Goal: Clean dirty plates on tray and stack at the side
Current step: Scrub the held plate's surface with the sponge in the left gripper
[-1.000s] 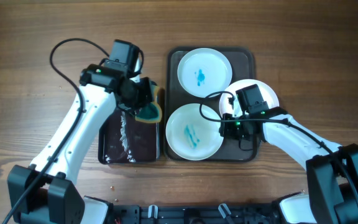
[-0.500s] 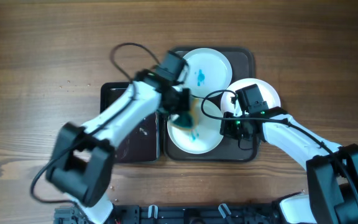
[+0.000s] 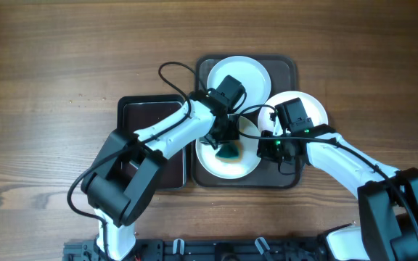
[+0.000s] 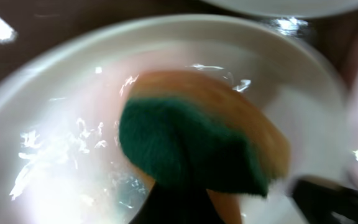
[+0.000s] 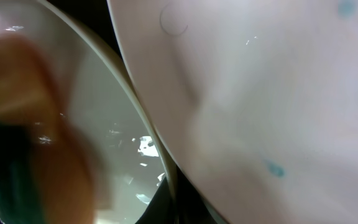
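We are seeing left gripper (image 3: 226, 143) pressing its clenched sponge (image 4: 188, 149) onto near plate (image 3: 210, 165); right gripper (image 3: 268, 147) possibly at the rim, grasp untellable.

Wooden surface under soft, even light

The surface (image 3: 49, 58) fills the overhead view from edge to edge. It is warm mid-brown wood, with grain running left to right in lighter and darker streaks. A few tiny pale specks (image 3: 83, 98) lie on its left part. Shadows are faint and short.

Grained wooden table (image 3: 42, 58) (dark side tray (image 3: 140, 111))
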